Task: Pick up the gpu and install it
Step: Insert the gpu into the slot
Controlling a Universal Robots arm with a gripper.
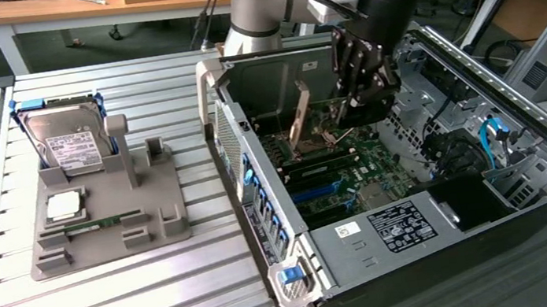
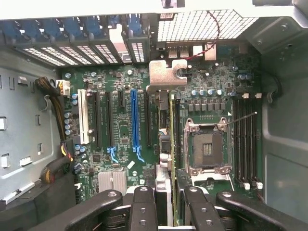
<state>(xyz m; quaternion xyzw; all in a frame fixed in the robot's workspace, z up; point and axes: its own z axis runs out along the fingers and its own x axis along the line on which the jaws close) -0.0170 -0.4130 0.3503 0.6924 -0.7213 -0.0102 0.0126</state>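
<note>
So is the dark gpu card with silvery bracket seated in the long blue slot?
No, the long blue slot is bare; the gpu hangs edge-on in the gripper.

The gpu (image 2: 169,144) is a thin flat card, seen edge-on in the wrist view as a narrow strip with a greenish board edge and a silvery metal bracket (image 2: 166,76) at its far end. It stands on edge, pinched between the fingers of the gripper (image 2: 168,209), over the motherboard (image 2: 125,132), between the blue slot (image 2: 134,120) and the processor socket (image 2: 207,150). In the exterior view it hangs as a dark slab inside the open case (image 1: 522,113), seemingly not yet seated
</note>
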